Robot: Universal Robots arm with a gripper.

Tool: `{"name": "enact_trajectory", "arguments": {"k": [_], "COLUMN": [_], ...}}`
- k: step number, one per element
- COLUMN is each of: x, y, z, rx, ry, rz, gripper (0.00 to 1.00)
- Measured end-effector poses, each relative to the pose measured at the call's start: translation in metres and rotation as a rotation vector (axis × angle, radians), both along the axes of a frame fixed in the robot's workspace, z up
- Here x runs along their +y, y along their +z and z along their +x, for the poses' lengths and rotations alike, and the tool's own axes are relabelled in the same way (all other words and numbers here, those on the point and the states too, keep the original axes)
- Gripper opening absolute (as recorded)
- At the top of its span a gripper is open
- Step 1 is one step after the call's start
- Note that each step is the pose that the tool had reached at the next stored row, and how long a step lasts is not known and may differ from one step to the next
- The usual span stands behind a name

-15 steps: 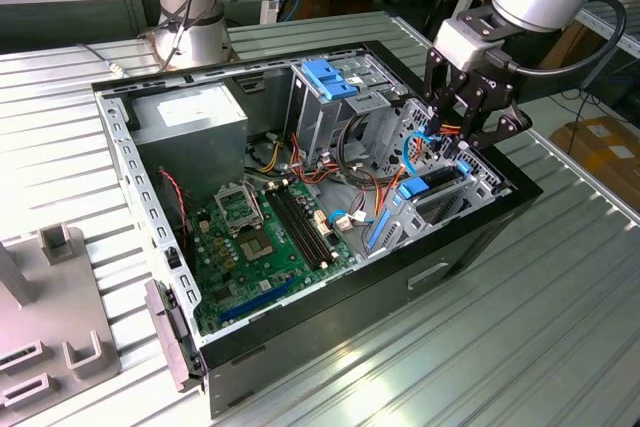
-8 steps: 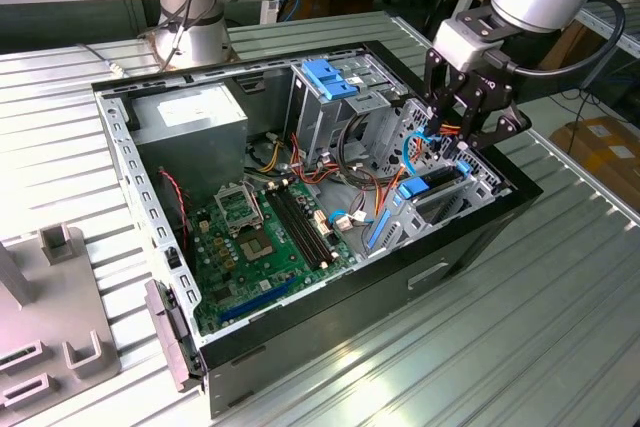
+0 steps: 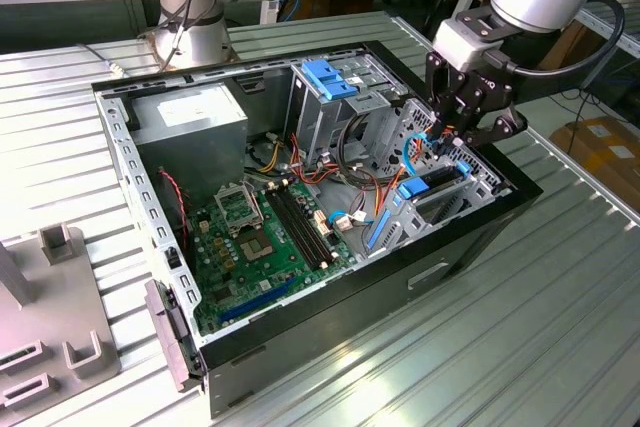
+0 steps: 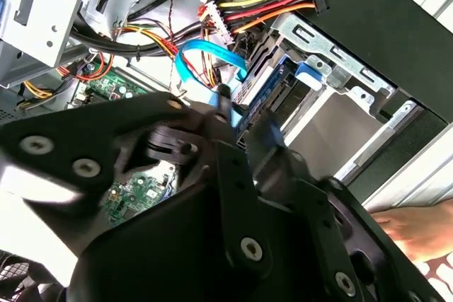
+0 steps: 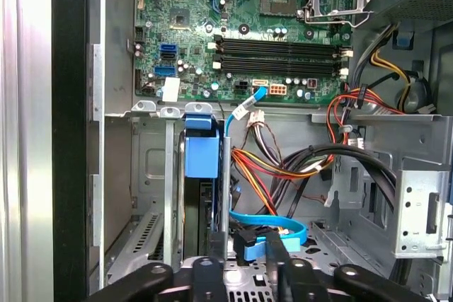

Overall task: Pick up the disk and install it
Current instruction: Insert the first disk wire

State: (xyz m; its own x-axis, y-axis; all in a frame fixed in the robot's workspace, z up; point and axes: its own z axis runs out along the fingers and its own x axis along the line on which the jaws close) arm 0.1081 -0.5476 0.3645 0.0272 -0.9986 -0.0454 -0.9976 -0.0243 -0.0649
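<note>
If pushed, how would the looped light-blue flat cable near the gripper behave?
The looped light-blue flat cable probably bends aside easily, since it curls in a loose loop. It may snag rather than slide, lying beside the bundle of red and yellow wires.

Lab/wkshop: open PC case point(image 3: 330, 322) on ribbed metal bench point(image 3: 520, 347), cardboard box point(image 3: 603, 147) nearby

Green motherboard point(image 5: 233, 26), black case point(image 3: 350, 319), light-blue cable point(image 5: 279, 221), ribbed silver table point(image 3: 560, 327)

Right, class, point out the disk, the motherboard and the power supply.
disk point(image 5: 200, 157), first wrist view, on its blue carrier end.
motherboard point(image 3: 250, 247), exterior view, on the green board surface.
power supply point(image 3: 185, 122), exterior view, on its grey top panel.
</note>
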Motion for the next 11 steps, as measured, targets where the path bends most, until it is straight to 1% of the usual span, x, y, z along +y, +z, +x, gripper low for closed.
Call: {"name": "enact_trajectory", "arguments": {"k": [1, 3, 4, 9, 11], "x": [0.0, 0.0, 0.0, 0.0, -0.0005], "y": [0.0, 0.0, 0.0, 0.0, 0.0], "z": [-0.0001, -0.0001, -0.0002, -0.0009, -0.0036], "rx": [0.0, 0.0, 0.0, 0.0, -0.0031], "ry": [0.0, 0.0, 0.0, 0.0, 0.003], "rz": [0.0, -0.0001, -0.0001, 0.0, 0.0006], "gripper": [0.3, 0.18, 0.16, 0.16, 0.16]}}
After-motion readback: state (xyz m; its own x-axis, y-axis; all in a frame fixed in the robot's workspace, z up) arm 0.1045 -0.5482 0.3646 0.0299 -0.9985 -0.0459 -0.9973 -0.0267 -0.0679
